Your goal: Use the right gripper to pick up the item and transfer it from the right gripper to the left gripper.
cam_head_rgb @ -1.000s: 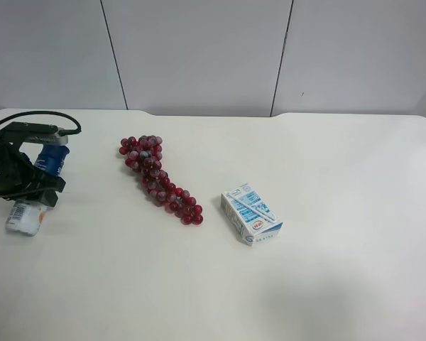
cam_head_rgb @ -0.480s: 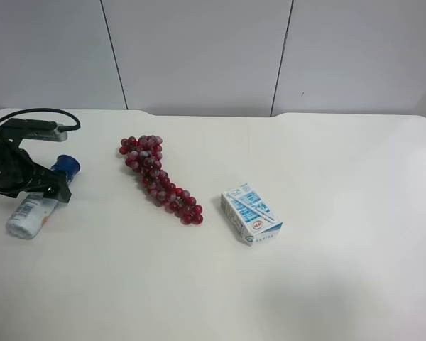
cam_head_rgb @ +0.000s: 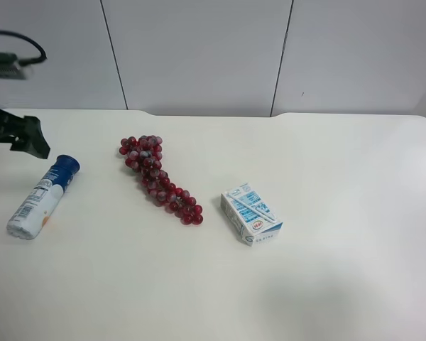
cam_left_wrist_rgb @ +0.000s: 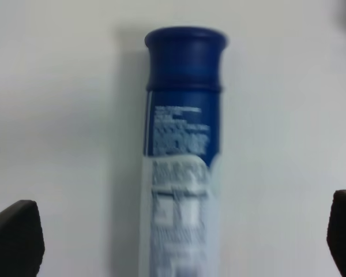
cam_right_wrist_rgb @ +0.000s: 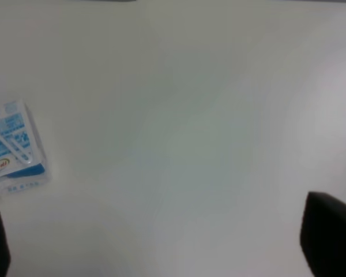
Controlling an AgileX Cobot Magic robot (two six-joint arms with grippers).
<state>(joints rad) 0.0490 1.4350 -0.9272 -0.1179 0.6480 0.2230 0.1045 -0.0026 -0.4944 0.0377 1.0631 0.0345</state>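
Beside the red grape bunch, toward the left gripper: the tall blue-capped, white-bodied cylindrical bottle is laid flat on the table | left fingers spread wide, nothing held | right gripper likewise wide, empty | step judged: handover done, bottle set down | next: withdrawal only.

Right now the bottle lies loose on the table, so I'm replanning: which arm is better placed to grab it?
Left. Its open fingers straddle the bottle in the left wrist view. The right wrist view shows only the carton and bare table, though the task wants the right to pick first.
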